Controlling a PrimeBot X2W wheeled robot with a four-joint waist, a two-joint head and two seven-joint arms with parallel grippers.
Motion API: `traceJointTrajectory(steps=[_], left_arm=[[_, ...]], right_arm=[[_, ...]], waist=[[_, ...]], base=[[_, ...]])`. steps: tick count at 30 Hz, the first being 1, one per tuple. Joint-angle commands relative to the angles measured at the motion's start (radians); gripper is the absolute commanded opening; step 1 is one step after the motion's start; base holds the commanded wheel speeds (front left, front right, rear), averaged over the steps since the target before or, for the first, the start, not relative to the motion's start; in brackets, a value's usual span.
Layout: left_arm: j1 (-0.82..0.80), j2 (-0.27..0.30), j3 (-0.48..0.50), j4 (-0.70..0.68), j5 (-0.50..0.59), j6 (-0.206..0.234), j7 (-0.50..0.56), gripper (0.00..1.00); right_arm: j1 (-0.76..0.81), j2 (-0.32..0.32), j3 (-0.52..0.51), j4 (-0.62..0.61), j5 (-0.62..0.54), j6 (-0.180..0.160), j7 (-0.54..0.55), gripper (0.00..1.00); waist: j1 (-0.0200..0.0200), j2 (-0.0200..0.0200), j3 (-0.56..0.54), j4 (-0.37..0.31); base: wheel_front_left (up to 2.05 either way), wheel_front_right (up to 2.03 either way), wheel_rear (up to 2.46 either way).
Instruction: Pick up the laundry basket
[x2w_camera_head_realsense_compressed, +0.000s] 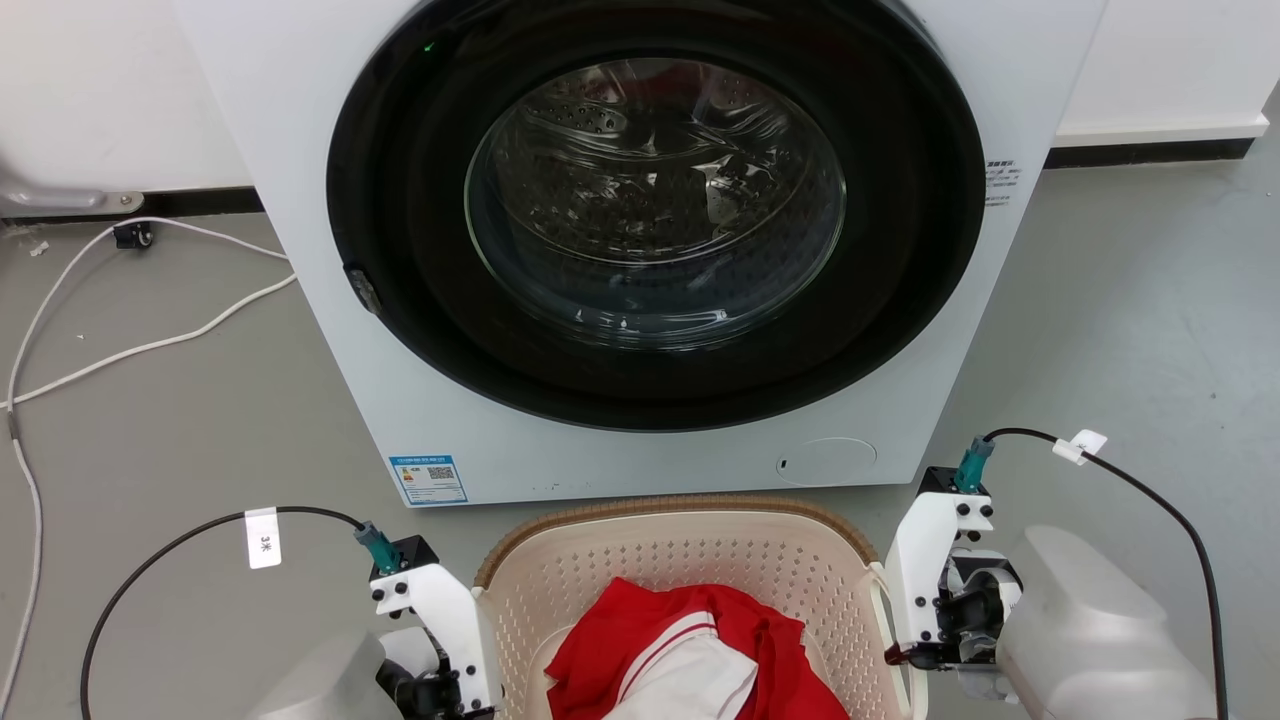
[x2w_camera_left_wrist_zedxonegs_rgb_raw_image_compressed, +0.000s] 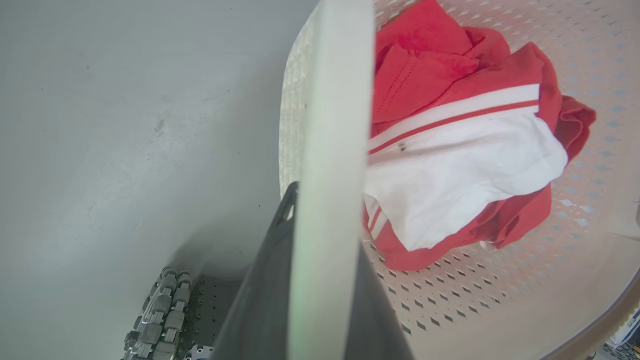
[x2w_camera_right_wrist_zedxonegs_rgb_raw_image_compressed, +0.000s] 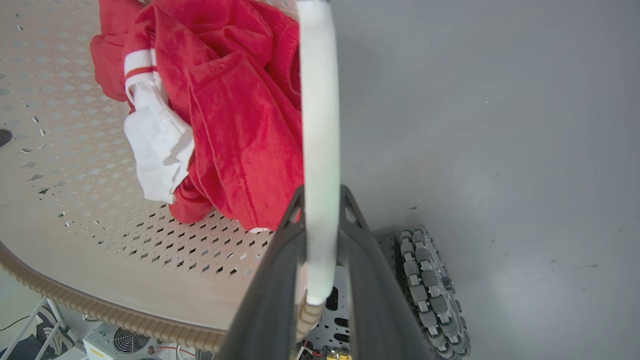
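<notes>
The cream perforated laundry basket (x2w_camera_head_realsense_compressed: 680, 560) with its brown rim sits low in the head view, just in front of the washer. Red and white clothes (x2w_camera_head_realsense_compressed: 690, 650) lie inside it. At the basket's left side my left gripper (x2w_camera_head_realsense_compressed: 478, 690) is shut on the white side handle (x2w_camera_left_wrist_zedxonegs_rgb_raw_image_compressed: 332, 100). In the left wrist view my left gripper (x2w_camera_left_wrist_zedxonegs_rgb_raw_image_compressed: 325, 220) has a dark finger on each side of that bar. On the opposite side my right gripper (x2w_camera_head_realsense_compressed: 905, 655) is shut on the other white handle (x2w_camera_right_wrist_zedxonegs_rgb_raw_image_compressed: 317, 100). My right gripper (x2w_camera_right_wrist_zedxonegs_rgb_raw_image_compressed: 322, 195) clamps it between both fingers.
A white front-loading washer (x2w_camera_head_realsense_compressed: 640, 230) with a closed round glass door stands directly behind the basket. White cables (x2w_camera_head_realsense_compressed: 150, 345) trail over the grey floor at the left. My base's roller wheels (x2w_camera_right_wrist_zedxonegs_rgb_raw_image_compressed: 430, 285) show beneath the basket. Bare floor lies to the right.
</notes>
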Motion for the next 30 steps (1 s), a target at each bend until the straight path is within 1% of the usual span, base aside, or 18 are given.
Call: traceJointTrajectory(steps=[1, 30], left_arm=[[0.007, -0.011, 0.001, -0.009, -0.011, -0.006, -0.006, 0.0], [0.013, -0.006, -0.012, -0.008, -0.03, -0.006, -0.013, 0.0]], right_arm=[[0.01, 0.011, 0.002, 0.0, 0.008, 0.001, -0.003, 0.0], [0.021, 0.011, 0.007, 0.0, 0.023, 0.001, -0.005, 0.0]], waist=[[0.0, 0.0, -0.001, 0.0], [0.0, 0.0, -0.006, 0.0]], base=[[0.0, 0.0, 0.0], [0.0, 0.0, 0.0]])
